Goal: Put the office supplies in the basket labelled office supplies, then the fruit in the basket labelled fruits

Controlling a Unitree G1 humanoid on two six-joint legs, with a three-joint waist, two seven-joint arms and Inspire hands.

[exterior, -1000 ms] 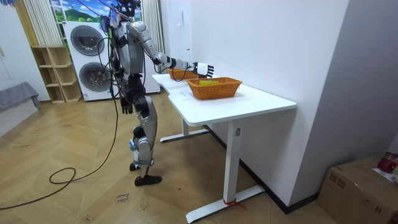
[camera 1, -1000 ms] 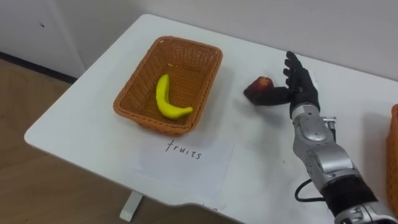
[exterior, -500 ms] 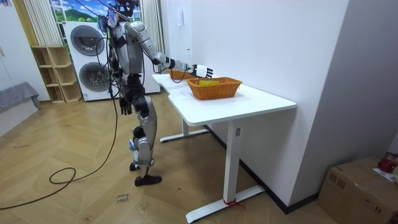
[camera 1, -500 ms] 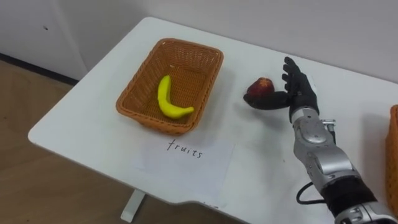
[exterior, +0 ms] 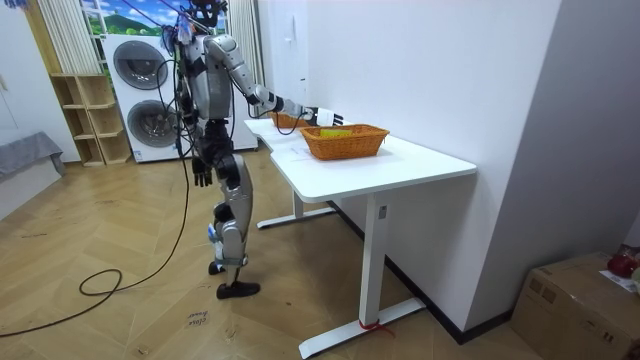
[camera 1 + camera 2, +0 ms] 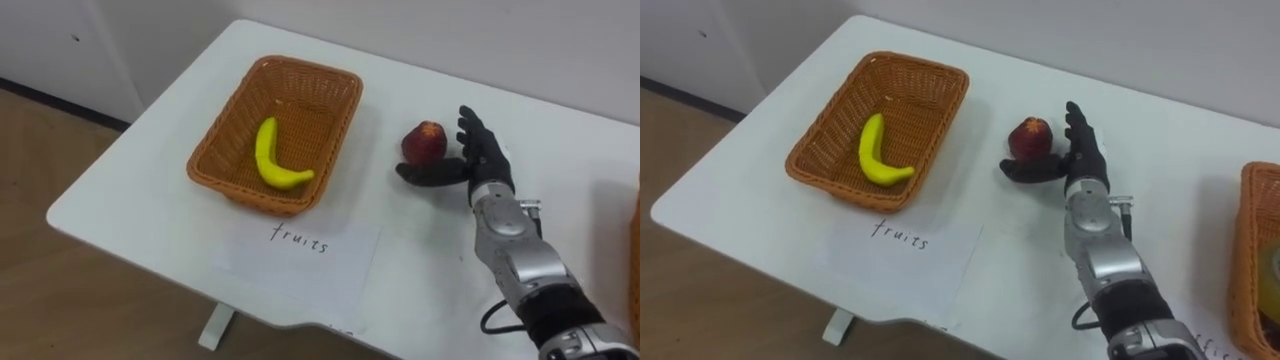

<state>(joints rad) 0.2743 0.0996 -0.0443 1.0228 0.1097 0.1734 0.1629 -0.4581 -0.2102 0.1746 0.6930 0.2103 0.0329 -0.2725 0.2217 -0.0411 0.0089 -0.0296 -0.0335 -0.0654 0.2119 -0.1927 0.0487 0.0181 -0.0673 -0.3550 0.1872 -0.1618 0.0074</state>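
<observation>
A red apple (image 6: 424, 141) stands on the white table, to the right of the wicker fruit basket (image 6: 300, 68). A yellow banana (image 6: 272, 160) lies in that basket. My right hand (image 6: 485, 160) is open beside the apple's right side, with straight fingers pointing away from me. Its thumb reaches left along the apple's near side and touches it or nearly does. In the room view I stand at the table's long front side with the right arm stretched over it, and my left hand (image 5: 203, 172) hangs by my hip.
A paper sheet labelled for fruit (image 6: 296, 248) lies in front of the basket, near the table's front edge. A second wicker basket (image 6: 1245, 250) sits at the far right of the table (image 5: 400, 160). Washing machines and a shelf stand behind me.
The apple, more hidden by the thumb before, stands as it did and is still dark red. My right hand has dropped a little toward me, its thumb still at the apple.
</observation>
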